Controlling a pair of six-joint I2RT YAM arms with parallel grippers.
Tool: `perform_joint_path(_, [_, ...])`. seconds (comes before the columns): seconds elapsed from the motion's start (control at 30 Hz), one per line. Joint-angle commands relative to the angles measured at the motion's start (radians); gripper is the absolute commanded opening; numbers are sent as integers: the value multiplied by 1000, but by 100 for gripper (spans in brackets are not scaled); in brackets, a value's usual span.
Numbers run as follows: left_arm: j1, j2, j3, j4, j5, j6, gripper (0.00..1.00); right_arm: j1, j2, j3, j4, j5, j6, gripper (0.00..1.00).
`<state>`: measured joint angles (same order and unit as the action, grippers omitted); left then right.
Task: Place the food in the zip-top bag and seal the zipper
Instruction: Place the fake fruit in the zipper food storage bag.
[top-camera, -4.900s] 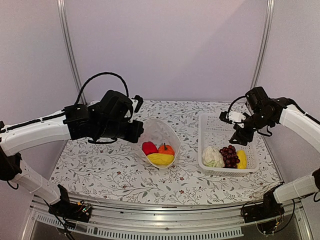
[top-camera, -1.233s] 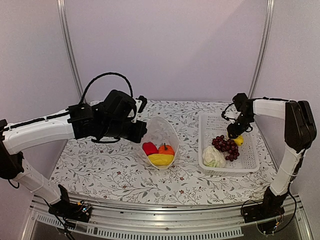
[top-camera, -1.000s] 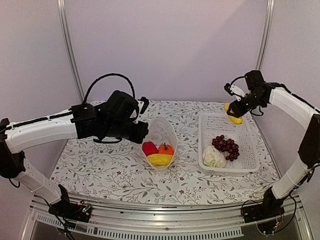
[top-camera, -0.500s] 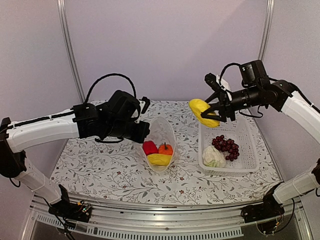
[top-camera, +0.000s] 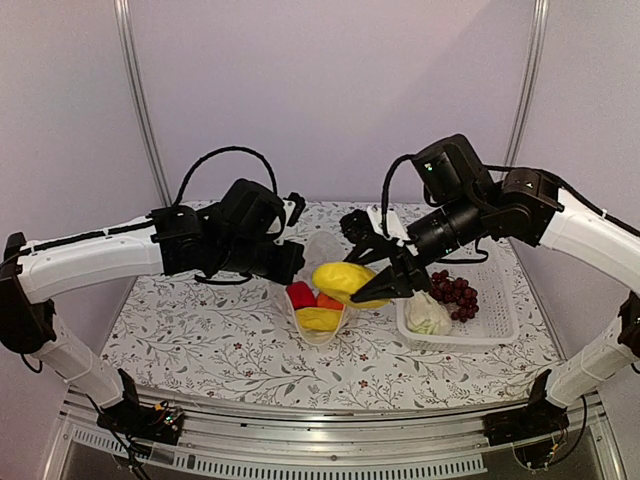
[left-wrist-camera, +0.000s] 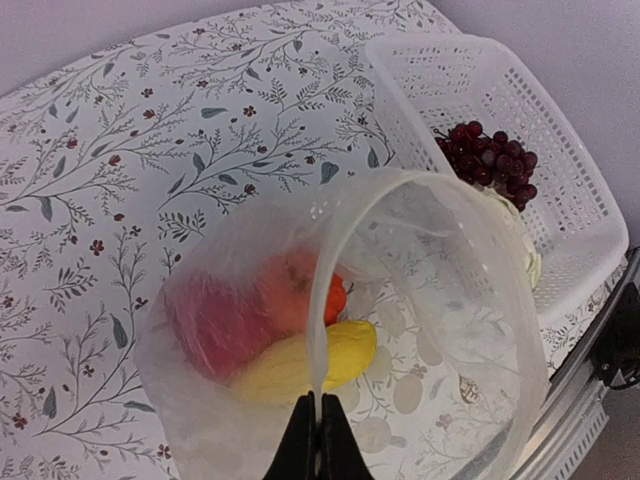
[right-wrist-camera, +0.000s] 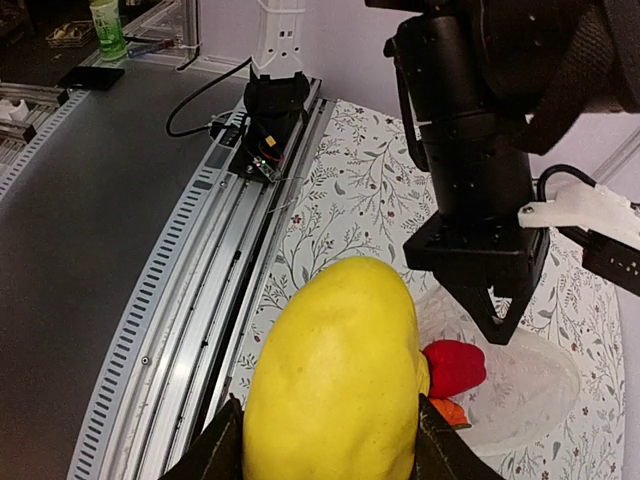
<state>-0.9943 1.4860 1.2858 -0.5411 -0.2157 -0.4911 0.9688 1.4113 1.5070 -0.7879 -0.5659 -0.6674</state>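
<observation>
On the floral table, to the right, a white basket. Inside it, cauliflower at the near-left corner and grapes just beside. Above the basket's far half, the right arm, reaching leftward and hiding part of the far wall. Along the table's near edge, a metal rail. Beyond that, off the table, a green bottle, with any print on it too small to read.

Mid-table, left of the basket, the bag, mouth gaping upward. At its bottom, packed together: pepper, pumpkin and one yellow piece.

At the left gripper: jaws pressed narrow on the bag's rim, pinching the plastic and holding the mouth in a wide hoop. From that wrist, pepper and pumpkin blurred pink and orange through the film, with basket and grapes beyond the hoop.

At the right gripper: jaws spread around a second yellow piece, one finger on each flank, gripping it. Hangs over the bag's mouth, just right of the left gripper and above the food lying inside. Cannot tell whether past the rim or only over it. From the right wrist, the left gripper's black body straight ahead, with the pepper showing just past the held piece.
</observation>
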Motion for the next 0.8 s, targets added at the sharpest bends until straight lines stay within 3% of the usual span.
perform_joint_path(0.0, [18, -18, 2, 9, 17, -5, 0, 79, 62, 69, -7, 83, -110, 42])
perform_joint_path(0.33, [26, -58, -18, 10, 31, -8, 0, 124, 208, 89, 67, 137, -232, 45])
perform_joint_path(0.77, [39, -96, -51, 18, 62, -23, 0, 117, 269, 24, 169, 191, -284, 46])
